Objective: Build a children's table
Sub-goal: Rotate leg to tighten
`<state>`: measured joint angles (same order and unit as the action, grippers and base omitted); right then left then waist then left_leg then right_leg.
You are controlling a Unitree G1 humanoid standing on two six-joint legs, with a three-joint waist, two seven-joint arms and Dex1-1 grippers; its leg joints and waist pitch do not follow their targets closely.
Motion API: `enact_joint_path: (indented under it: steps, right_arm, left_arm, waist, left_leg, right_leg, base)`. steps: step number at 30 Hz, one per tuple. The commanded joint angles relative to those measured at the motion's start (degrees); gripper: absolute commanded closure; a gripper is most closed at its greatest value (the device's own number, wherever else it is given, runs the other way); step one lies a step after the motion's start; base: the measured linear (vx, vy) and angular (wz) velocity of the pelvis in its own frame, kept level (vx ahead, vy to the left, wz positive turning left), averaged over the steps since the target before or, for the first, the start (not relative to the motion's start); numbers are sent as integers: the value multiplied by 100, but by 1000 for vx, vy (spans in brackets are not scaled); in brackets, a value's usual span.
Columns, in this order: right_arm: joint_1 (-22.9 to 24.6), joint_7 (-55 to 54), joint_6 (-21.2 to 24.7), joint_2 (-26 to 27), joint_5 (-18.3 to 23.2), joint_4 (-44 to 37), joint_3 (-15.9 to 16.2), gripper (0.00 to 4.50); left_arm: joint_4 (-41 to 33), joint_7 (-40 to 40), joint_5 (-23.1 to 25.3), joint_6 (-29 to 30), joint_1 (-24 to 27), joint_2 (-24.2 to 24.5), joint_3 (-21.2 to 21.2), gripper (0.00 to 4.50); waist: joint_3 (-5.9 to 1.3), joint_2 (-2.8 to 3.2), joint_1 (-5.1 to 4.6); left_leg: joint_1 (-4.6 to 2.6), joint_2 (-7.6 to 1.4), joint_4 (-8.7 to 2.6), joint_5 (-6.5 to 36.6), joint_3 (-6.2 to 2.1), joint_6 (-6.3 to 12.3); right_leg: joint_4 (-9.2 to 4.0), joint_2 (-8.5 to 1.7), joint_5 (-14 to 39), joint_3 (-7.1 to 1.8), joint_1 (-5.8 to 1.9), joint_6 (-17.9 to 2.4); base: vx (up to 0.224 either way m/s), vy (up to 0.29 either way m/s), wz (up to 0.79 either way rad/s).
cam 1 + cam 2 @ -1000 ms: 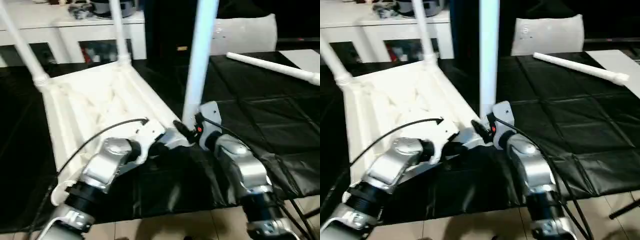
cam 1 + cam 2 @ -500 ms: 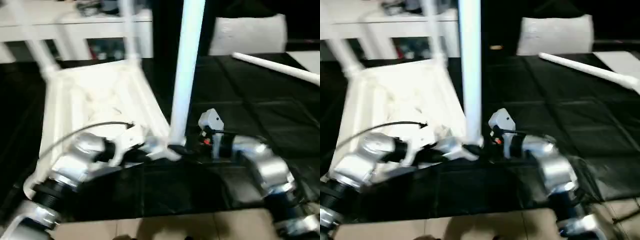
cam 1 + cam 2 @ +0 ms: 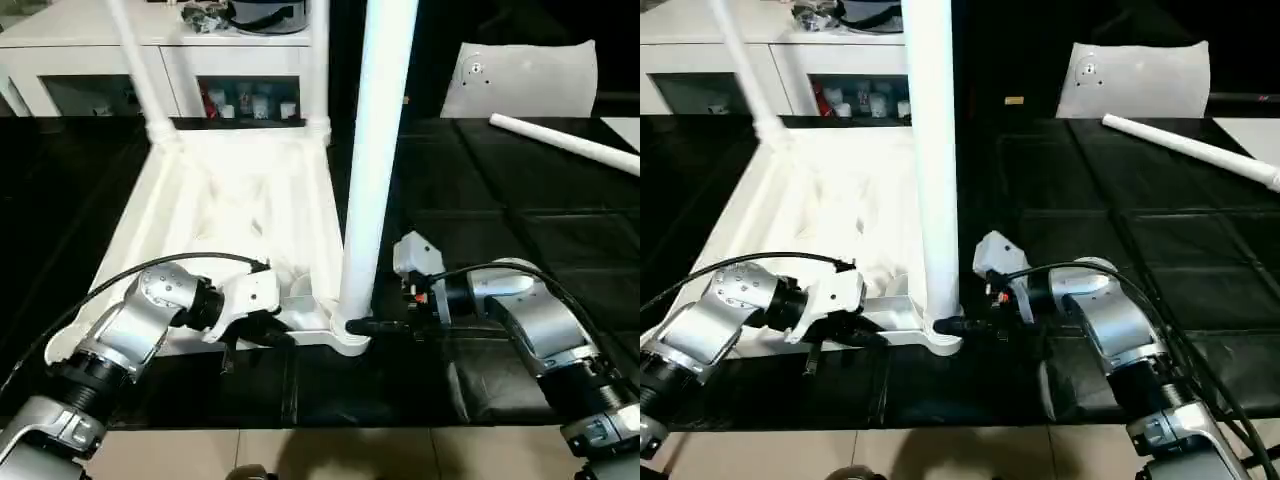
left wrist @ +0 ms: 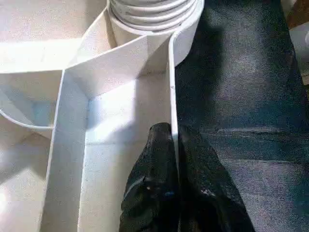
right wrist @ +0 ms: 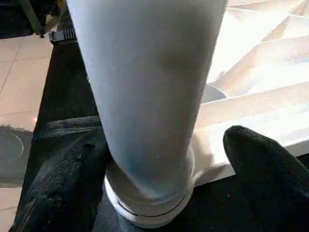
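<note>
I've got the left gripper (image 4: 174, 140) jaws clenched on the upturned table top's (image 3: 240, 190) thin stiff rim, right gripper (image 5: 159, 159) jaws released around the near-corner leg (image 3: 375, 150), light, slick plastic; grip low by socket.

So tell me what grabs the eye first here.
The tall white leg standing upright in the near corner socket of the upside-down table top dominates. The right gripper straddles its base, while the left gripper pinches the top's rim beside it. One loose leg lies far right.
</note>
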<state>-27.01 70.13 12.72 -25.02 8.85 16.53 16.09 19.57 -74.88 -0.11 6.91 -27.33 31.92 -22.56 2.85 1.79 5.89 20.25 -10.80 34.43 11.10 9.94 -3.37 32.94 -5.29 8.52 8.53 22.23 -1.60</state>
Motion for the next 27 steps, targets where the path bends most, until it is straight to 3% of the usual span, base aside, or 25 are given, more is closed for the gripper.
enact_joint_path:
  steps: [1,2,7,8,11,13,14,15,16,20,22,25,27]
  right_arm:
    - [-106,89,-96,-47,-20,27,24,87]
    - [-78,166,-111,-61,-21,22,71,114]
    - [-51,224,-118,-62,-29,10,133,143]
    - [-28,243,-38,-28,31,-9,141,154]
    - [-25,236,-40,-19,32,-2,143,188]
    - [-28,244,-90,-32,-6,35,159,188]
    - [-17,251,-102,-31,-18,65,162,188]
    - [-11,245,-105,-28,-25,70,160,188]
    - [-19,205,-50,16,15,92,117,157]
    - [-10,94,6,104,67,149,46,146]
    - [-9,94,5,103,66,149,47,115]
    - [47,0,20,133,51,57,102,107]
    - [34,-33,36,148,41,54,122,107]
  left_arm:
    - [-33,-149,57,-153,-175,-29,-75,450]
    - [-14,-139,52,-162,-194,-32,-74,450]
    - [30,-131,73,-214,-209,-24,-88,450]
    - [83,-111,56,-222,-202,-34,-66,450]
    - [98,-105,63,-239,-203,-32,-67,450]
    - [115,-119,70,-266,-207,-24,-71,450]
    - [138,-154,85,-302,-204,9,-82,450]
    - [141,-163,82,-301,-198,16,-80,450]
    - [150,-170,89,-315,-199,27,-81,450]
    - [157,-190,66,-299,-197,38,-63,450]
    - [158,-190,65,-299,-197,38,-63,450]
    - [200,-207,67,-336,-245,40,-53,450]
    - [214,-228,93,-358,-282,58,-67,450]
  waist:
    - [-348,-55,-50]
    - [-344,-44,-51]
    - [-352,-50,-49]
    - [-350,-17,-44]
    - [-350,-34,-48]
    - [-343,-47,-54]
    - [-346,5,-43]
    - [-344,-5,-57]
    - [-344,-5,-57]
    - [-347,-15,-60]
    - [-348,-13,-60]
    - [-349,39,-53]
    - [-345,-3,-63]
  left_leg:
    - [-73,-299,-453,1655,-118,125]
    - [-80,-302,-454,1667,-118,128]
    - [-77,-303,-452,1624,-118,144]
    - [-67,-297,-451,1617,-119,150]
    - [-72,-303,-454,1648,-120,140]
    - [-75,-302,-456,1705,-121,133]
    - [-84,-298,-456,1731,-130,117]
    - [-80,-302,-462,1785,-129,104]
    - [-80,-302,-462,1785,-129,104]
    - [-84,-303,-462,1804,-131,91]
    - [-83,-305,-462,1801,-131,86]
    - [-87,-305,-468,1828,-139,64]
    - [-87,-300,-469,1839,-132,64]
  right_leg:
    - [-468,-450,2734,-392,-243,-584]
    - [-474,-451,2760,-393,-230,-577]
    - [-468,-448,2708,-397,-231,-593]
    - [-467,-445,2687,-396,-233,-600]
    - [-469,-446,2696,-392,-235,-603]
    - [-478,-444,2767,-388,-231,-585]
    - [-475,-452,2794,-388,-231,-578]
    - [-490,-444,2794,-385,-232,-568]
    - [-490,-444,2794,-385,-232,-568]
    - [-482,-451,2775,-384,-227,-619]
    - [-478,-448,2750,-385,-232,-623]
    - [-468,-448,2694,-389,-235,-631]
    - [-472,-442,2719,-387,-233,-631]
  base:
    - [0,0,0]
    - [0,0,0]
    - [0,0,0]
    - [0,0,0]
    - [0,0,0]
    - [0,0,0]
    - [0,0,0]
    - [0,0,0]
    - [0,0,0]
    - [0,0,0]
    - [0,0,0]
    - [0,0,0]
    - [0,0,0]
